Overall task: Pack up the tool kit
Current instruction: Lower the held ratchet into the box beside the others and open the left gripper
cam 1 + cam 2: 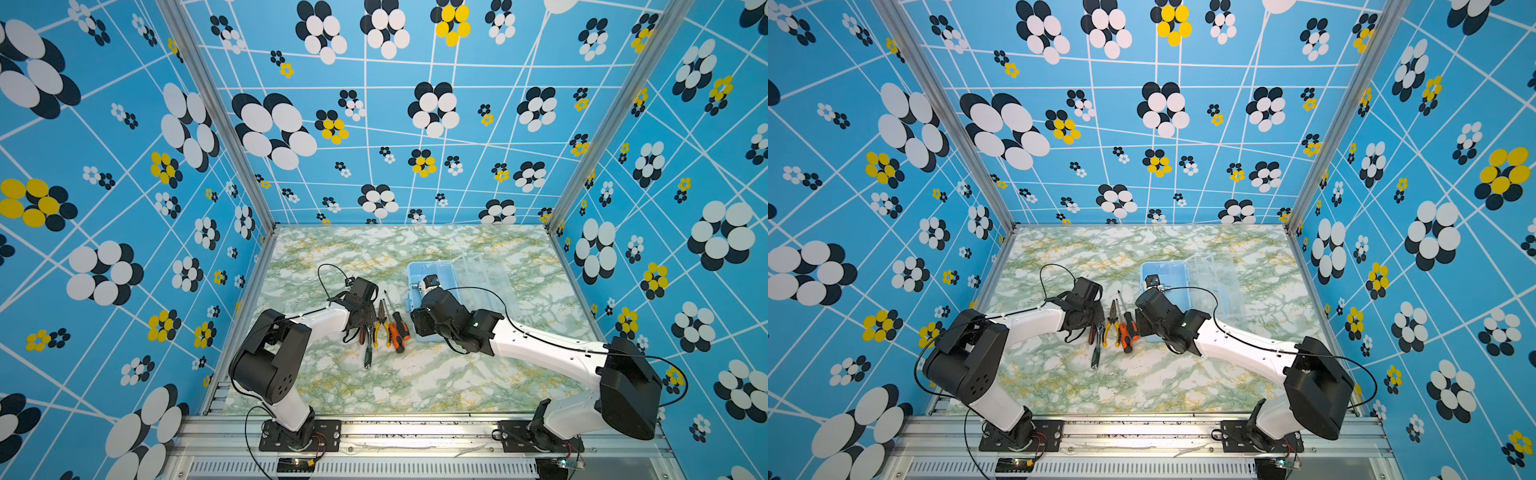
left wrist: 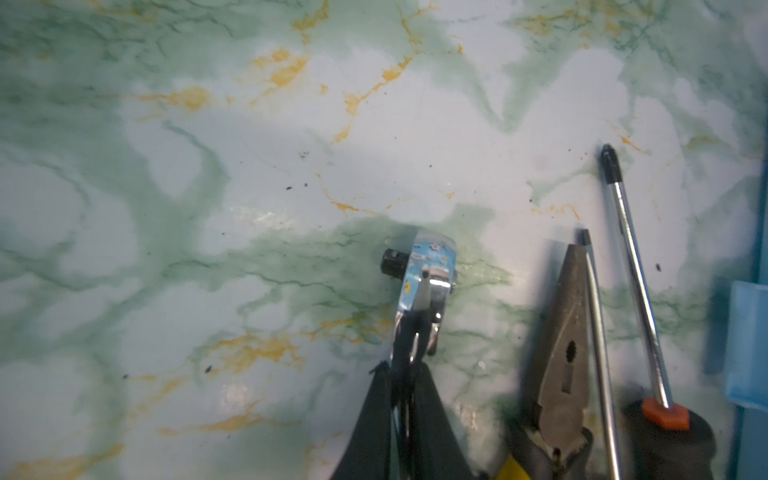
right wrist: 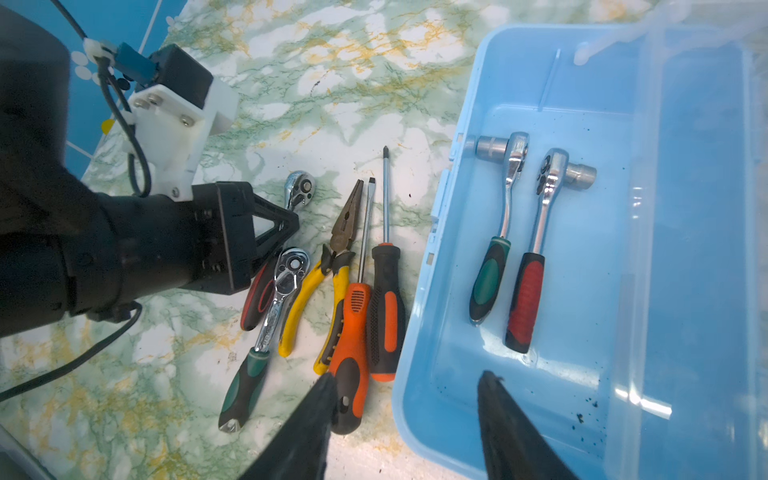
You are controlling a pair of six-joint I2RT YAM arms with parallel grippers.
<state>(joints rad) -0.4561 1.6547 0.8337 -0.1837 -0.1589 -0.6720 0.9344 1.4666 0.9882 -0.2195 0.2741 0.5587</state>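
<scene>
Left wrist view gave us the clearest read: the left gripper was clamped shut on the chrome shank of the red-handled ratchet, whose head stuck out just past the fingertips, over the counter. We could not tell whether it had cleared the surface. Seen from the right wrist, the red grip ran back under that gripper and the green-handled ratchet lay just beside it. The pliers, the flat screwdriver and the cross-head screwdriver were ranged side by side beyond it, toward the box. The box sat past those tools from the left gripper, its clear lid swung open on the far side, and two packed ratchets lay on its floor. The right gripper hung with its fingers spread and nothing between them, above the near wall of the box, one finger over the screwdriver handles and the other over the box floor. We judged the step in hand to be the pick of a third ratchet, with the kit under half packed. The next move, as we saw it, called for a lift high enough to pass over the neighbouring tools and the box wall. A thin, slick shank held off-centre could swivel, and the right gripper stood in the path.
</scene>
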